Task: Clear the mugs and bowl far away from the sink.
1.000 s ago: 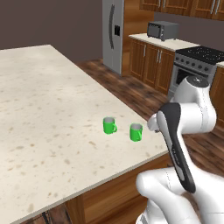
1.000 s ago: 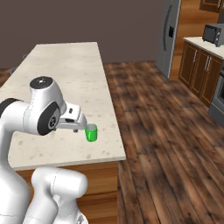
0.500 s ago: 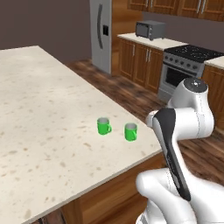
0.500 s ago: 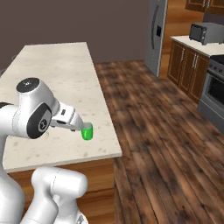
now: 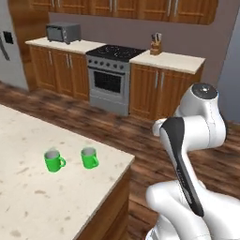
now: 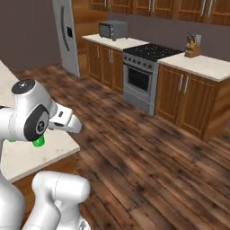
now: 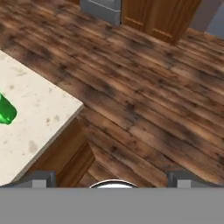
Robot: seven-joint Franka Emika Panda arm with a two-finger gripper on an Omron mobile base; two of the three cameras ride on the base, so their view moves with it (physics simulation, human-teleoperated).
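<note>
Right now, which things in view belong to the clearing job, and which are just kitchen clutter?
Job:
left mug, on the island counter
right mug, beside it, apart
claw, open, holding nothing

Just there:
toaster oven
stove
knife block
fridge

Two small bright green cylindrical mugs with pale grey insides stand on the pale speckled stone counter [image 5: 56, 201]: one mug [image 5: 54, 160] and a second mug [image 5: 89, 158] just beside it, both upright, each with one handle. The second is the nearer of the two to the claw; a single green mug edge [image 7: 6, 110] shows to the left of the claw's tips in the hand view. Across the wooden floor there is one steel oven range [image 5: 112, 77] with black burners, one grey microwave oven [image 5: 63, 33], one wooden knife block [image 5: 155, 46], and one steel refrigerator [image 6: 66, 36].
</note>
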